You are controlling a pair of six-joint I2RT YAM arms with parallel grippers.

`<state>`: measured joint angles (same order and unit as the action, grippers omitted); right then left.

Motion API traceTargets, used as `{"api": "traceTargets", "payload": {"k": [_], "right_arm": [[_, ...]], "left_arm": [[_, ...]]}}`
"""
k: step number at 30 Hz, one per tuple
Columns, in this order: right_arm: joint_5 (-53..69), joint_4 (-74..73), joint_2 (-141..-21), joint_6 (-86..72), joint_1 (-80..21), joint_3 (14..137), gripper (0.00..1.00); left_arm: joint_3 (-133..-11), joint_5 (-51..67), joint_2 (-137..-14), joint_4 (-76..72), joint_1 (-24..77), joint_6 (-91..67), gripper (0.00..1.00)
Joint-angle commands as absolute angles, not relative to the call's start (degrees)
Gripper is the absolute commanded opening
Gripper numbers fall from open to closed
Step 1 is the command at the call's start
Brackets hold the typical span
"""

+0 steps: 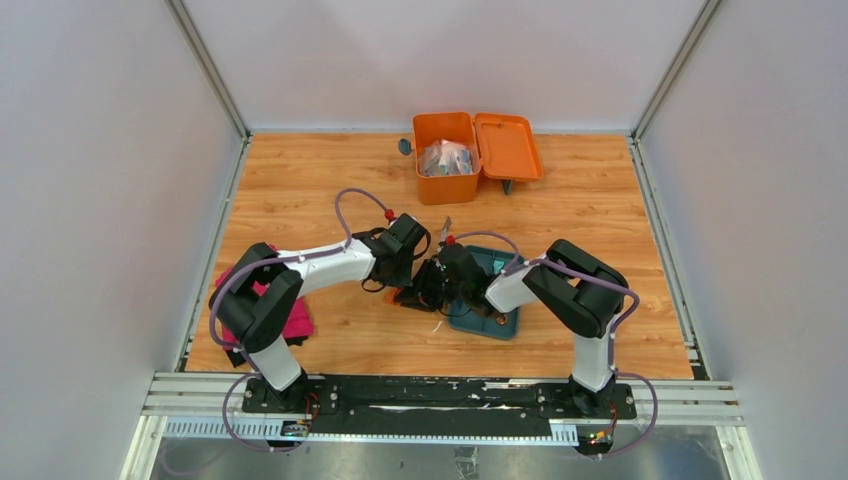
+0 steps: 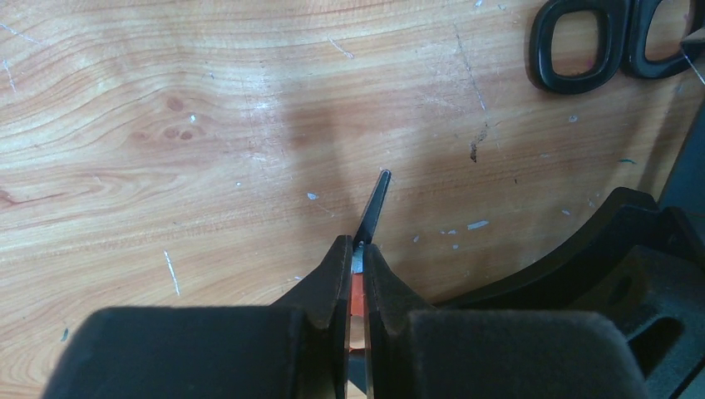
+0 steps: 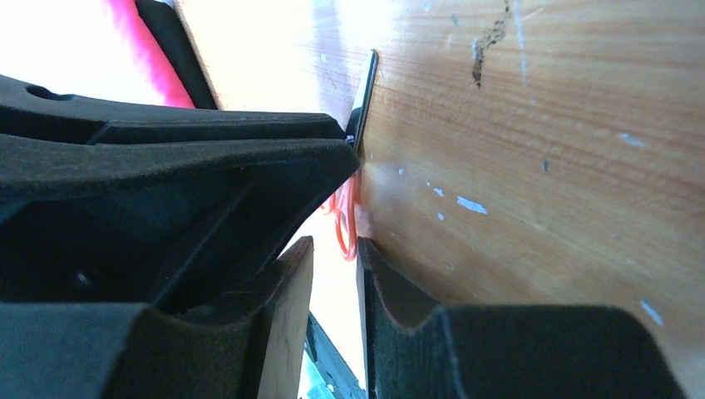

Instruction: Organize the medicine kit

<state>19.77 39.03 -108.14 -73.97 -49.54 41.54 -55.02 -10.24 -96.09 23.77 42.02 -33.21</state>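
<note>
The medicine kit (image 1: 446, 187) stands open at the back centre, its orange lid (image 1: 507, 147) laid out to the right and a clear plastic bag (image 1: 446, 158) inside. Both grippers meet low over the table, left of the teal tray (image 1: 503, 326). My left gripper (image 2: 356, 249) is shut on a thin flat item whose dark narrow tip (image 2: 374, 206) sticks out past the fingers, with an orange-red part showing between the pads. My right gripper (image 3: 334, 249) stands open, jaws apart, an orange-red loop (image 3: 342, 220) at its fingertips. In the top view the arms hide all but an orange part of the held item.
Black scissor handles (image 2: 582, 46) lie on the wood just beyond the left gripper. A pink and black cloth (image 1: 296, 318) sits by the left arm's base. Walls close the table on the left, back and right.
</note>
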Motion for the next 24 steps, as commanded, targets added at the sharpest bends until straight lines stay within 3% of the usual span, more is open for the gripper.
{"api": "traceTargets", "payload": {"k": [1,12,19,24], "right_arm": [[16.66,33.66,-112.00,-72.95,-50.35,41.47,0.31],[15.69,32.96,-112.54,-72.13,-49.99,42.17,0.19],[15.38,32.87,-112.18,-71.02,-49.92,42.17,0.05],[15.72,32.87,-110.98,-69.94,-49.92,42.28,0.00]], "left_arm": [[-55.29,-8.77,-97.16,23.27,41.84,-34.16,0.00],[-55.06,-8.66,-96.99,23.31,41.84,-34.30,0.00],[-54.97,-9.05,-96.00,23.65,41.75,-34.30,0.01],[-56.69,-9.81,-93.25,25.63,41.66,-34.26,0.16]]}}
